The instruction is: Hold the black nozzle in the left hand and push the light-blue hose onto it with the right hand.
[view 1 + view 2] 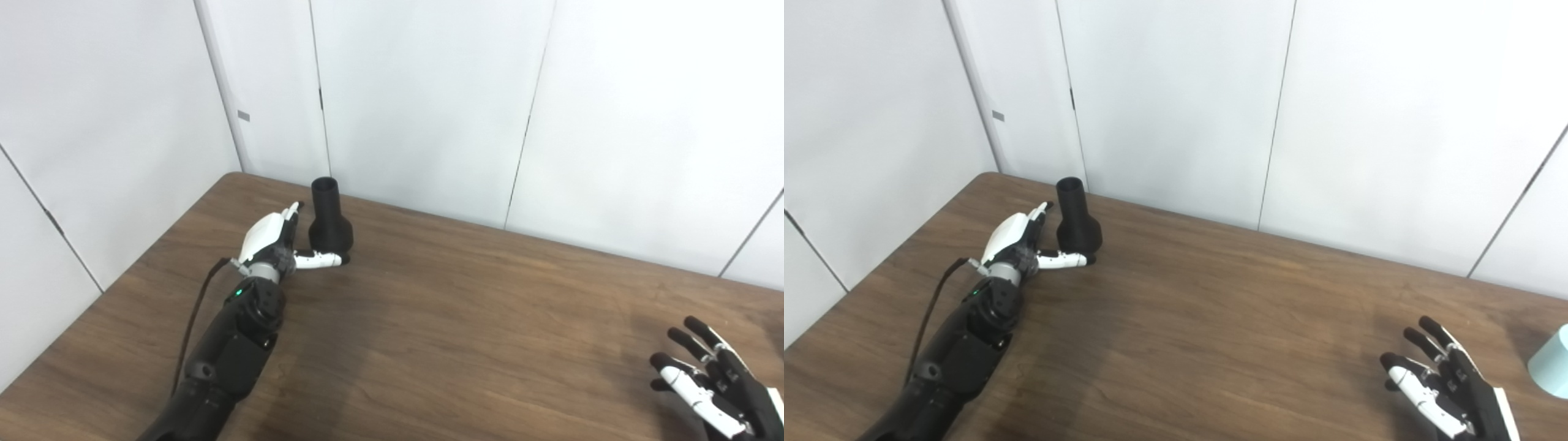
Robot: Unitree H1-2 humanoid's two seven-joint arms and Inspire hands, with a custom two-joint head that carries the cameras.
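Nozzle (330,220) stood upright on the table (441,331), far-left part, just right of the left hand's (272,242) fingers (289,215), with the thumb reaching across before its base (contact unclear). Right hand (1442,386) lay well apart at the near right, fingers spread. Hose (1551,362) sat just right of those fingers, at the frame edge.

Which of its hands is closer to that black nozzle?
The left hand: it sits right beside the upright nozzle, fingers spread around its base. The right hand is far across the table, open, at the near right corner.
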